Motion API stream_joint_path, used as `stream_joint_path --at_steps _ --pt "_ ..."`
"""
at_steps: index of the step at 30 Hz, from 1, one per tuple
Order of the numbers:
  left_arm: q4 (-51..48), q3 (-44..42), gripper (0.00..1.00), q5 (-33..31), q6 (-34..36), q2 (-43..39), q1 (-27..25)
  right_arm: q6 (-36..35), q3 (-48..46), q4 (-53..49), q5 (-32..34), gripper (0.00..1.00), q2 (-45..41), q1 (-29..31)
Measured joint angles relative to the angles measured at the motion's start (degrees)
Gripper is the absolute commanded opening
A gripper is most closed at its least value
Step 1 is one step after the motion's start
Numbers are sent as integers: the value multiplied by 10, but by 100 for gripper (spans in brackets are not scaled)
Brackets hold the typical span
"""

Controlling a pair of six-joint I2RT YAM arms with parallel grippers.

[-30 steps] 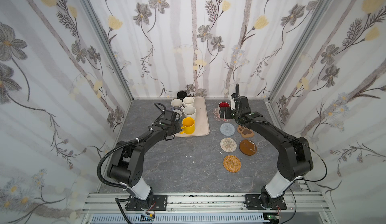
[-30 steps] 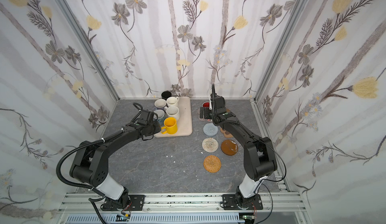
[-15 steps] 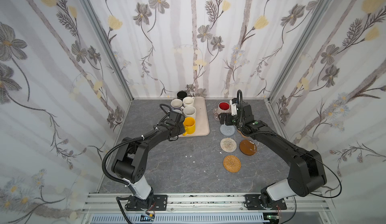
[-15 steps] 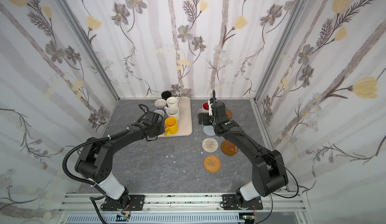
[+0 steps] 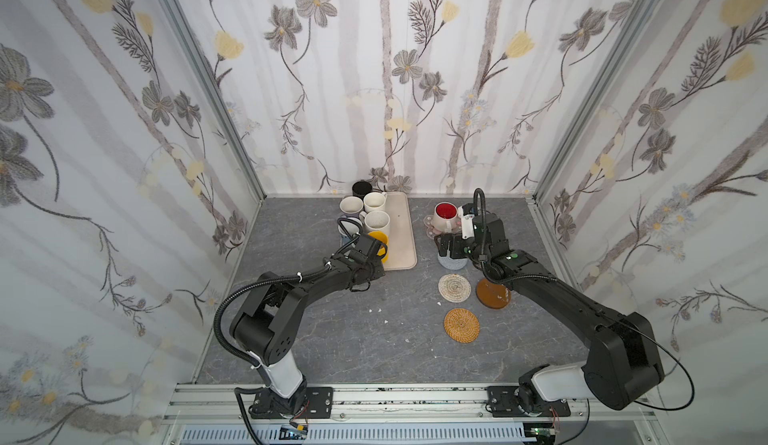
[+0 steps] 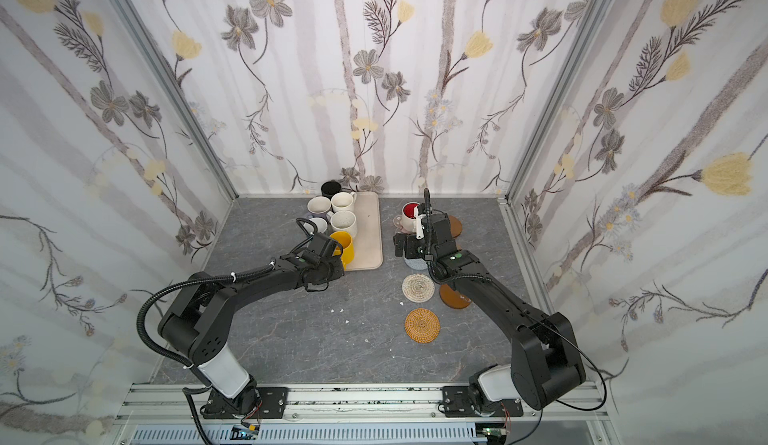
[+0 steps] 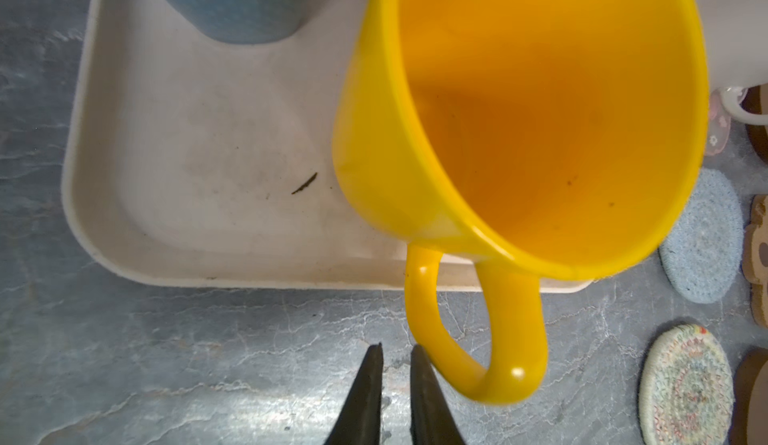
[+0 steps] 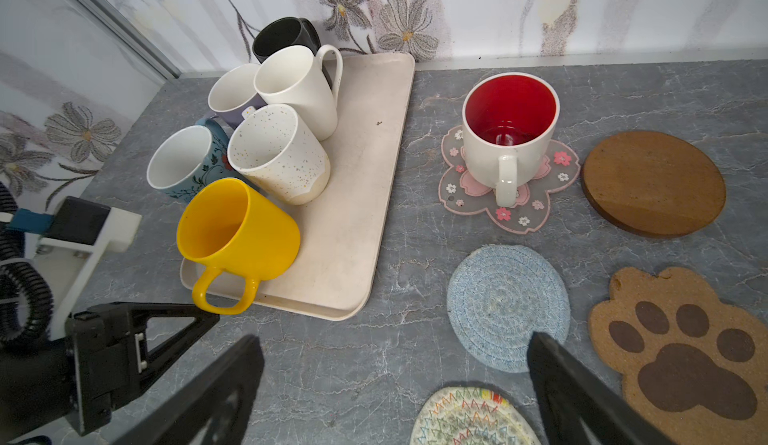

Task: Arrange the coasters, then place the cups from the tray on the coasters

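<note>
At 12 o'clock on the tabletop in both top views, the tray, six cups crowded along its 9 o'clock side, with the black one at the far corner perhaps just off the rim. Next in size, the right gripper: drawn back toward 6 o'clock since a second ago, jaws spread fully and empty, hanging over the grey-blue coaster. Then the left gripper: eased in at the tray's 7 o'clock corner, pinched down to a slit with nothing between the fingers. Down to the cups: white mug with red inside, upright and let go at 1 o'clock, off the tray; yellow mug, at that 7 o'clock corner, looking tipped toward the left gripper. Smaller again, the coasters, spread from 1 to 4 o'clock: pink-flower coaster under the white mug, the rest bare — paw coaster, brown disc, beige woven mat, second brown disc, tan rattan round. Smallest, the yellow handle, overhanging the rim and touched on its outside by one fingertip, not straddled. Reading of all this: one cup delivered, six to go, coasters seemingly arranged already. No hold on the yellow mug yet — so likely a reopen and a fresh bite on the handle before any lift.
</note>
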Motion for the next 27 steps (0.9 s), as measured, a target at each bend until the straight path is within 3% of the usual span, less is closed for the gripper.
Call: stream_joint_path --at_steps 5,13,17,22,27 --pt "11 -12 20 -3 -9 -12 -13 3 -7 -7 0 100 -6 6" --pt "18 -68 44 -21 -10 -100 -13 18 -5 -18 16 100 7 43" --pt "19 -104 72 -27 -9 -150 -10 38 7 -18 27 99 36 67" --pt "19 -154 100 -29 -9 -216 2 66 34 -21 34 93 90 105" --pt "17 -196 100 -17 -7 -289 25 90 82 -23 46 86 148 146"
